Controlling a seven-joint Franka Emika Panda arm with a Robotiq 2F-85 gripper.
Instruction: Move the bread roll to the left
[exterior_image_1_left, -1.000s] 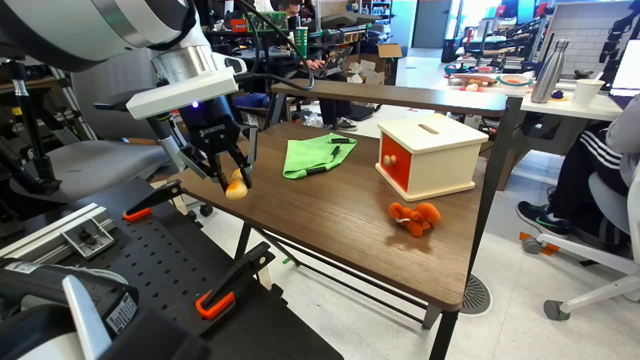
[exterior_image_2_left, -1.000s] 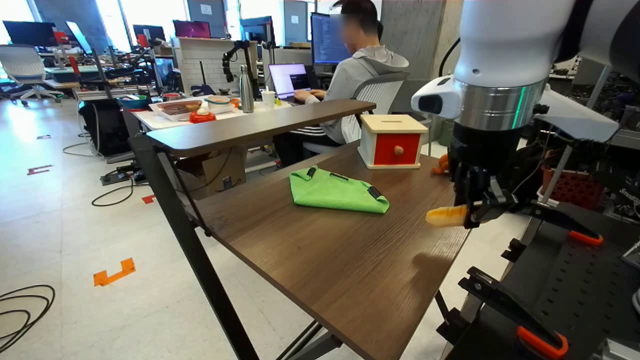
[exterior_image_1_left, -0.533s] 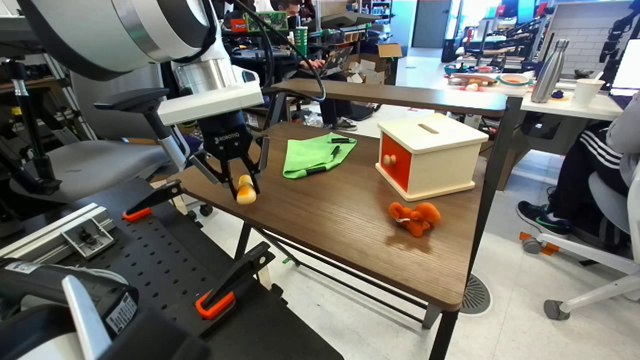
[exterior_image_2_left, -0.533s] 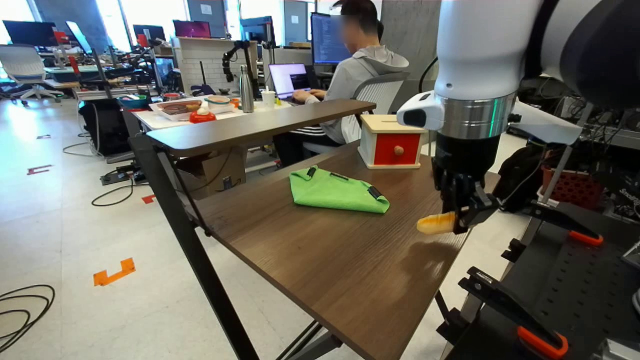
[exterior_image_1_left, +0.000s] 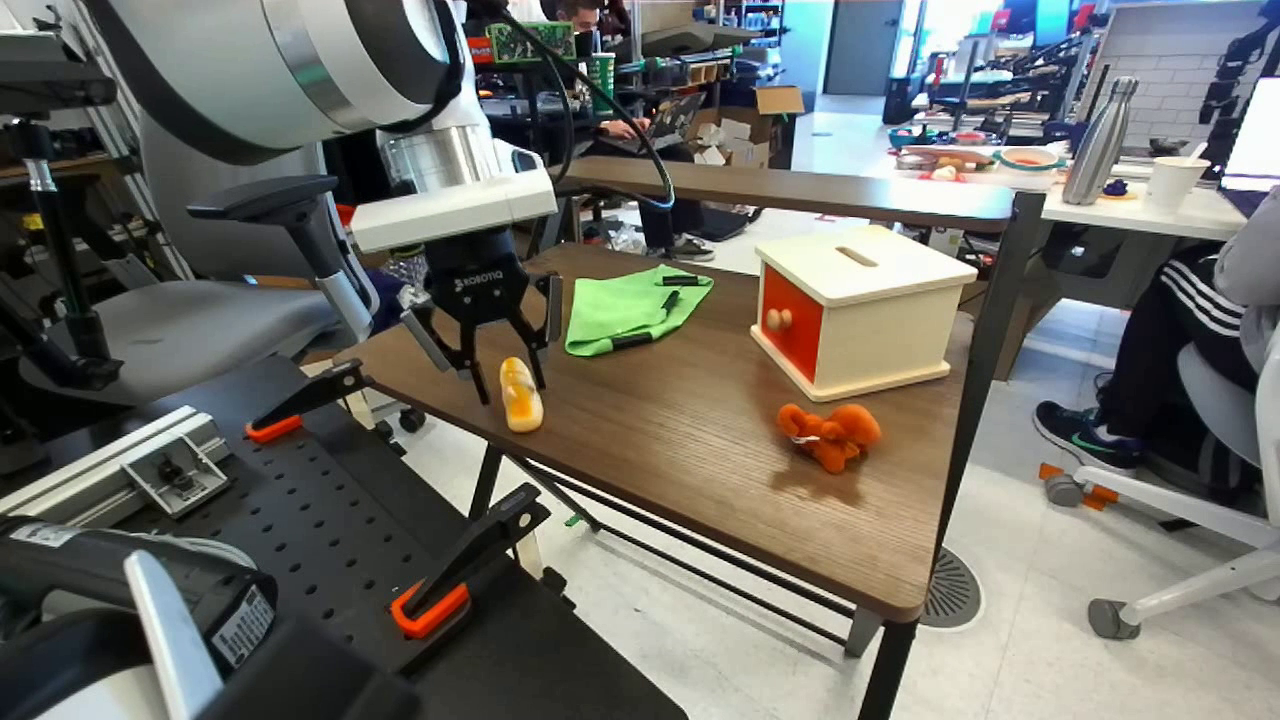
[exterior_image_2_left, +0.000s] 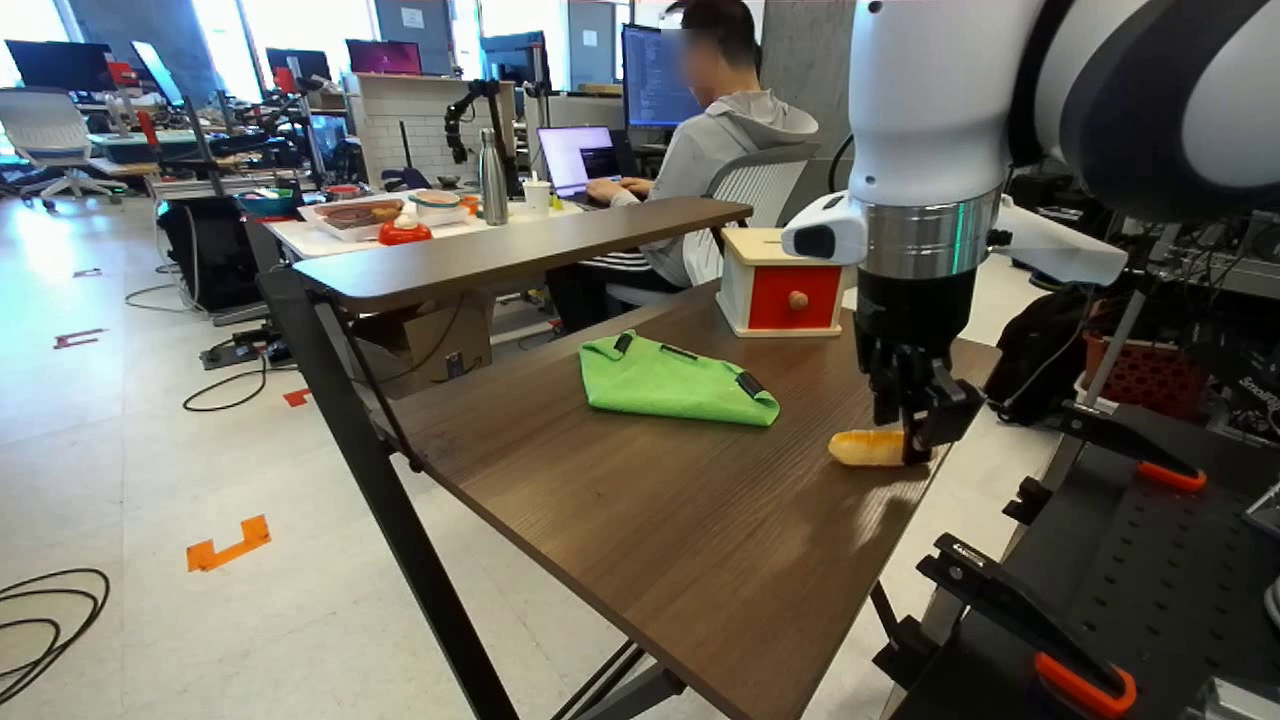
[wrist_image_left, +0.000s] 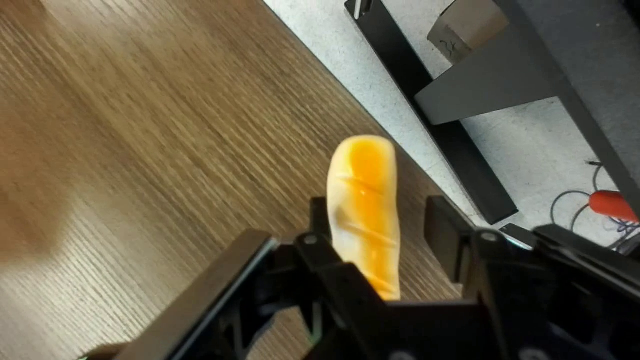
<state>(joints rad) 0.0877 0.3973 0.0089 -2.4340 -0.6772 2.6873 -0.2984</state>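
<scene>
The bread roll (exterior_image_1_left: 521, 396) is small, elongated and yellow-orange. It lies on the brown table (exterior_image_1_left: 660, 430) near the edge on the robot's side, and also shows in an exterior view (exterior_image_2_left: 866, 448). In the wrist view the roll (wrist_image_left: 366, 200) lies between the fingers of my gripper (wrist_image_left: 381, 225), close to the finger at picture left, with a clear gap to the finger at picture right. My gripper (exterior_image_1_left: 512, 392) is open and low over the table, around the roll. In an exterior view a finger of the gripper (exterior_image_2_left: 903, 438) hides part of the roll's end.
A green cloth (exterior_image_1_left: 630, 312) lies behind the gripper. A red-and-cream box (exterior_image_1_left: 880, 330) and a lumpy red-orange object (exterior_image_1_left: 832, 437) stand farther along the table. A raised shelf (exterior_image_1_left: 780, 190) runs along the far side. Black clamps (exterior_image_1_left: 470, 560) sit on the perforated black base.
The arm has moved over the table and down, carrying the roll from above the table edge. The fingers have opened and the roll now lies on the tabletop between them.
</scene>
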